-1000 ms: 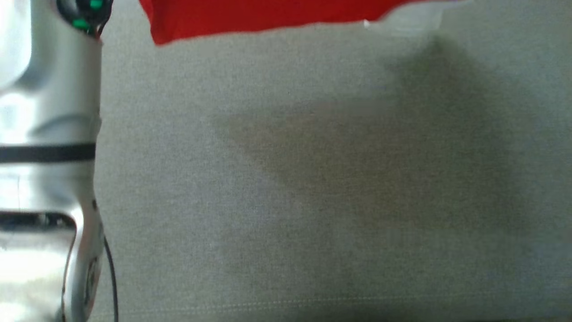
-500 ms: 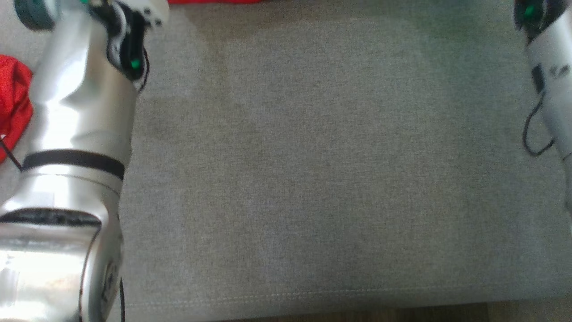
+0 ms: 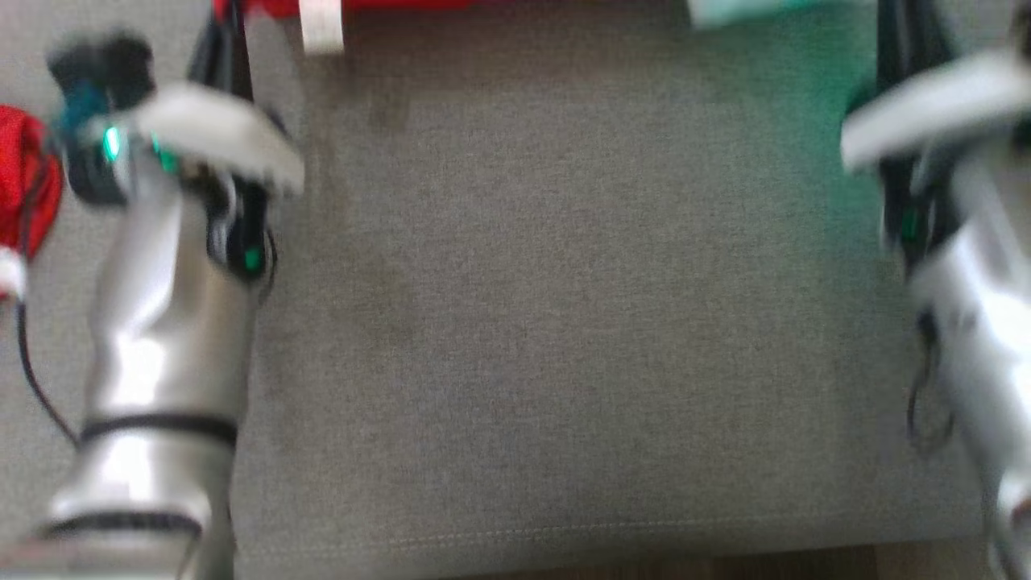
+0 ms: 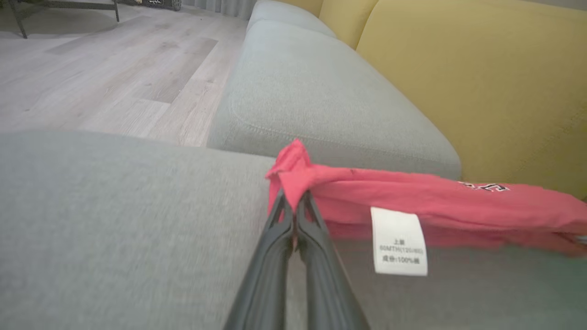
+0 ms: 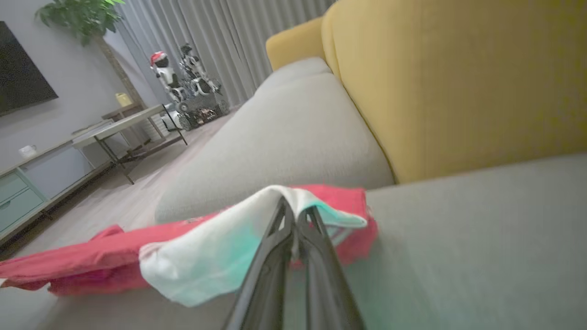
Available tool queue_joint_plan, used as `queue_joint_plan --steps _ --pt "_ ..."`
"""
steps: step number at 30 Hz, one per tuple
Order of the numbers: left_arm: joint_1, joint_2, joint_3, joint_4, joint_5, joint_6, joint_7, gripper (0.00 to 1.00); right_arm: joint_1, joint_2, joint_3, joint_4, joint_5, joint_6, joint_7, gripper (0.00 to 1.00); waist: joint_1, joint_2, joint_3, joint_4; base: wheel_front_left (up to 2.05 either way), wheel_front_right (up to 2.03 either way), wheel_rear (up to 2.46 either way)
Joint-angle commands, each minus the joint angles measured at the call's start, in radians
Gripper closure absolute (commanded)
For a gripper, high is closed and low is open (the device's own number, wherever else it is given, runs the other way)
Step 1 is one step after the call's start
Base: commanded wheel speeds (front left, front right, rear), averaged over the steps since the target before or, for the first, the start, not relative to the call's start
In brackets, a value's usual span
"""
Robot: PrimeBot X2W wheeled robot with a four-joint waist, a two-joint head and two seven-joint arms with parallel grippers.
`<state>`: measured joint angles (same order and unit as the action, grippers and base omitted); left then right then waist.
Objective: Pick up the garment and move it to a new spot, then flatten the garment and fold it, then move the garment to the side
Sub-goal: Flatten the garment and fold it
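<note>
The garment (image 4: 412, 195) is red with a white part (image 5: 215, 250) and a white care label (image 4: 399, 240). It hangs stretched in a low band just over the grey sofa seat (image 3: 564, 306). My left gripper (image 4: 295, 208) is shut on its red corner. My right gripper (image 5: 296, 219) is shut on the white end. In the blurred head view a red strip of the garment (image 3: 387, 4) and the label (image 3: 320, 24) run along the top edge, between both arms.
The yellow sofa backrest (image 4: 481, 78) rises behind the garment. A second grey seat cushion (image 4: 316, 96) lies beyond it. A bunch of red cloth (image 3: 24, 185) sits left of my left arm (image 3: 161, 322). The wooden floor (image 4: 91, 78) is off the sofa's front.
The garment's red edge has drawn back to the top edge of the head view. Both arms have come further into that view, which is blurred with motion.
</note>
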<state>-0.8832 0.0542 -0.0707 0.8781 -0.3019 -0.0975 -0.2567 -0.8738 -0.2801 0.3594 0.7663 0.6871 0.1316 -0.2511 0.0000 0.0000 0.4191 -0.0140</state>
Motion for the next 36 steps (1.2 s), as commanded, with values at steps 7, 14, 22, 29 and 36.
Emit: queue_joint_plan --steps 7,14,22,29,36 --pt "0.337 0.034 0.081 -0.254 0.021 -0.007 -0.005 1.00 0.421 0.043 -0.115 -0.237 -0.042 -0.001 -0.011 1.00 0.0000 0.0000 -0.093 -0.012 0.00 0.00 0.00" --pt "0.559 0.032 0.096 -0.385 0.038 0.019 -0.004 1.00 0.712 0.089 -0.220 -0.421 -0.083 -0.001 0.004 1.00 0.0000 0.0000 -0.169 -0.009 0.00 0.00 0.00" --pt "0.776 0.048 0.087 -0.601 0.049 0.055 0.094 1.00 1.013 0.179 -0.334 -0.717 -0.161 -0.001 0.190 1.00 0.0000 0.0000 -0.242 -0.016 0.00 0.00 0.00" --pt "0.965 0.042 0.094 -0.820 0.035 0.111 0.222 1.00 1.178 0.203 -0.392 -0.917 -0.225 -0.001 0.370 1.00 0.0000 0.0000 -0.294 -0.034 0.00 0.00 0.00" --pt "1.073 0.035 0.085 -0.947 0.019 0.136 0.307 1.00 1.228 0.215 -0.426 -0.981 -0.247 -0.001 0.453 1.00 0.0000 0.0000 -0.317 -0.037 0.00 0.00 0.00"
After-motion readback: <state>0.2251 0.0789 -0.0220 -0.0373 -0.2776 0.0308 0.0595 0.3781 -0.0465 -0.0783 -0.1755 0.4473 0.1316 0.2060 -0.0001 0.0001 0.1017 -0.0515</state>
